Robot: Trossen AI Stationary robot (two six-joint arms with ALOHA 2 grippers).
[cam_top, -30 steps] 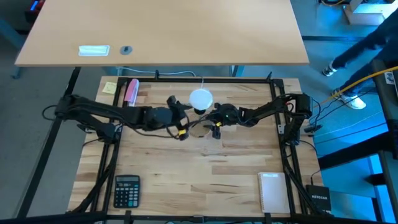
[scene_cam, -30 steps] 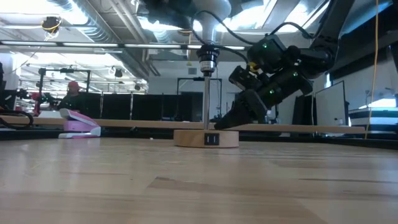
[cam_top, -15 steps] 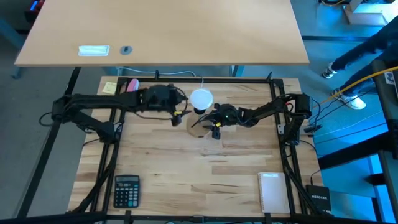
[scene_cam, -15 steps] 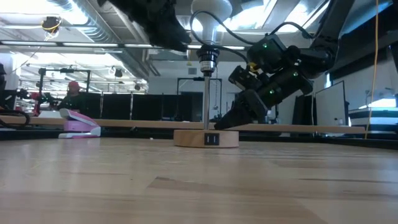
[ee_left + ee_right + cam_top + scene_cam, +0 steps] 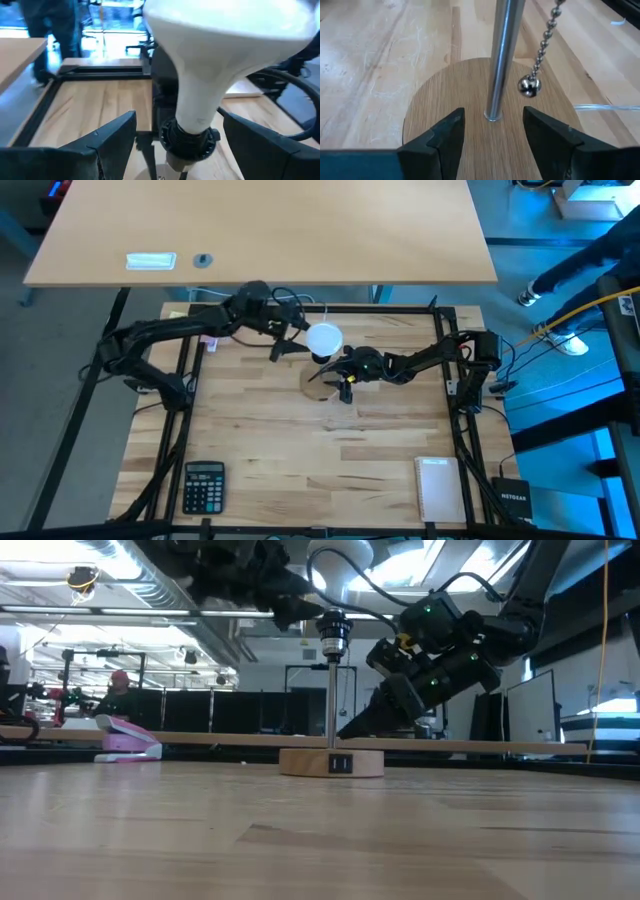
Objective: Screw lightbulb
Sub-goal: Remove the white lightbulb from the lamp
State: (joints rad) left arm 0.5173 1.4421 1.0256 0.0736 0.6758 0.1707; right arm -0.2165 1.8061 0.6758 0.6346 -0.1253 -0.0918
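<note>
Fingers of the left gripper [image 5: 175,135] stand wide on either side of the lightbulb [image 5: 323,338], touching nothing, since it already sits in the socket [image 5: 334,632] atop the pole [image 5: 504,60]. Right gripper [image 5: 492,127], half open, straddles the pole over the base [image 5: 331,761], likely to steady it.

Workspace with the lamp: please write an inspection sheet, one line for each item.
Surface: wooden table, nothing spilled.
Job's things: lightbulb sits in the socket on top of the lamp pole; round wooden base flat.
Clutter: calculator, notepad, pink item.
Grippers: left claw open around the bulb neck; right claw open astride the pole, just above the base.
Cables: pull chain hanging.
Surroundings: person far behind.
</note>
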